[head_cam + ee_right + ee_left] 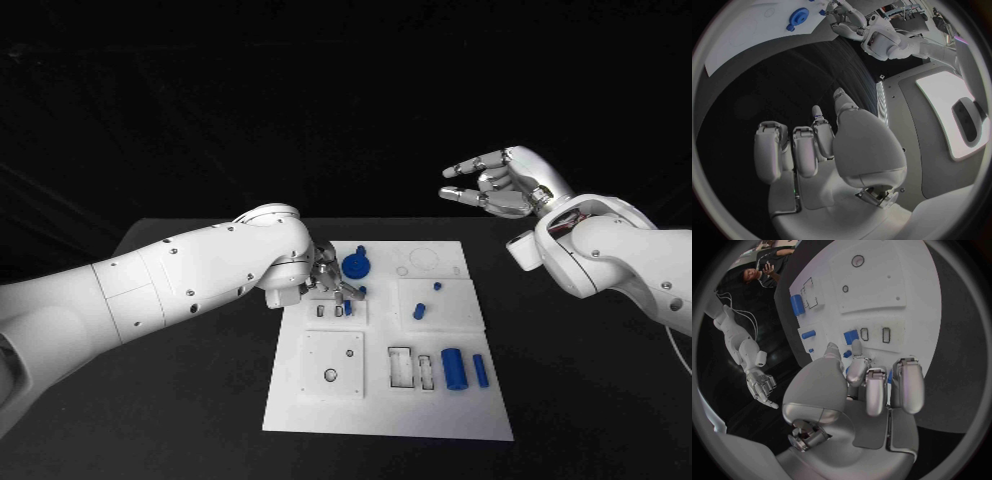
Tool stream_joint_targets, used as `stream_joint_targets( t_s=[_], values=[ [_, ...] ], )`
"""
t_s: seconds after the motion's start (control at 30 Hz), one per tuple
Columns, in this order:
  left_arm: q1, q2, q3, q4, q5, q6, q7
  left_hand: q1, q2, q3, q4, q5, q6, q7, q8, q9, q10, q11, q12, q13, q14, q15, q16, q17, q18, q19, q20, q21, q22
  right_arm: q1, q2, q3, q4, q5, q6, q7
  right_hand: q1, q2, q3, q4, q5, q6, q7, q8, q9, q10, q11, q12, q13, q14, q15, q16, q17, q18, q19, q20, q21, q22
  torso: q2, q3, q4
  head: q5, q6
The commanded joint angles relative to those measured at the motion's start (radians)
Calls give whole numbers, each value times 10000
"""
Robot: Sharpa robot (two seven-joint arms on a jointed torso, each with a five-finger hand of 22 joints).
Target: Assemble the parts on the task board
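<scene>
The white task board [389, 420] lies in the middle of the table. My left hand [325, 285] reaches over its left slot block, where its thumb and a finger pinch a small blue part [851, 336] beside two empty slots [886, 335]. A blue gear [356, 265] lies just beyond that hand. Two small blue pieces [420, 311] lie mid-board, and a blue cylinder [453, 368] and a blue bar [479, 370] lie nearer me. My right hand [498, 185] hangs high beyond the board's right corner, fingers apart and holding nothing; its palm [829, 150] is bare.
A square plate with a round hole [330, 375] sits at the board's near left, next to rectangular recesses [411, 368]. A round recess [423, 265] marks the far end. Black table [188, 400] surrounds the board on all sides.
</scene>
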Motion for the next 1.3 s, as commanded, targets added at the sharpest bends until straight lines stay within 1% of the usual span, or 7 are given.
stream_joint_targets(
  t_s=[0.03, 0.2, 0.47, 0.67, 0.83, 1.13, 1.3],
  values=[
    [-5, 56, -3, -33, -35, 339, -1301, 23, 39, -61, -21, 68, -22, -23, 58, 8, 41, -2, 28, 8, 1020, -65, 31, 2634, -199, 251, -31, 59, 93, -6, 11, 0, -1, -116, 153, -21, 97, 13, -8, -55, 25, -42, -1, -8, -6, -77, 12, -59, 816, 769, 18, -53, 1370, 79, -49, 6, -62, -8, 4, 5, -2, -6, -13],
    [-26, 123, -16, -97, -35, 389, -1295, 32, 42, -61, -22, 75, -27, -24, 63, 16, 42, -4, 29, 9, 1020, -66, 31, 2634, -201, 253, -32, 64, 102, -7, 16, 0, -7, -117, 162, -21, 97, 19, -12, -60, 45, -42, 0, -7, -6, -78, 12, -63, 813, 769, 18, -55, 1368, 78, -46, 6, -60, -2, 3, 1, -4, -7, -38],
    [-50, 194, -47, -222, -35, 477, -1335, 63, 50, -57, -27, 88, -40, -26, 77, 37, 44, -6, 32, 13, 1020, -69, 31, 2634, -201, 252, -35, 65, 104, -8, 12, 0, -10, -121, 163, -34, 97, 19, -12, -60, 45, -42, 0, -7, -6, -78, 12, -63, 813, 769, 18, -55, 1368, 78, -46, 6, -60, -2, 3, 12, -3, -5, -57],
    [-53, 220, -59, -290, -35, 520, -1344, 115, 62, -47, -35, 108, -59, -28, 95, 67, 42, -10, 30, 11, 1020, -72, 31, 2634, -200, 249, -38, 65, 105, -8, 14, -1, -14, -123, 170, -43, 94, 27, -19, -64, 74, -42, 1, -7, -5, -79, 13, -65, 810, 769, 18, -58, 1365, 77, -45, 6, -60, -1, 3, 8, 5, -16, -72],
    [-55, 244, -66, -317, -35, 538, -1333, 162, 77, -35, -39, 127, -76, -30, 110, 93, 41, -12, 28, 9, 1020, -73, 31, 2634, -200, 247, -41, 66, 108, -8, 24, -1, -22, -124, 181, -46, 94, 27, -19, -64, 74, -42, 1, -7, -5, -79, 13, -65, 810, 769, 18, -58, 1365, 77, -45, 6, -60, -1, 2, 9, -3, -18, -86],
    [-66, 304, -75, -380, -35, 540, -1298, 666, 209, 245, -84, 182, -189, -38, 190, 268, 36, -22, 26, 17, 1020, -85, 31, 2634, -198, 229, -55, 66, 119, -10, 37, -2, -30, -124, 201, -47, 94, 27, -19, -64, 74, -42, 1, -7, -5, -79, 13, -65, 810, 769, 18, -58, 1365, 77, -45, 6, -60, -1, 6, 11, 0, -25, -94],
    [-76, 340, -83, -400, -35, 552, -1263, 848, 218, 427, -79, 193, -233, -43, 200, 324, 31, -27, 20, 16, 1020, -89, 31, 2634, -197, 222, -58, 65, 123, -12, 43, -3, -34, -124, 216, -50, 86, 37, -25, -65, 99, -42, 1, -6, -5, -85, 13, -78, 800, 767, 18, -65, 1356, 80, -52, 6, -69, -16, 5, 15, 6, -29, -106]
  ],
)
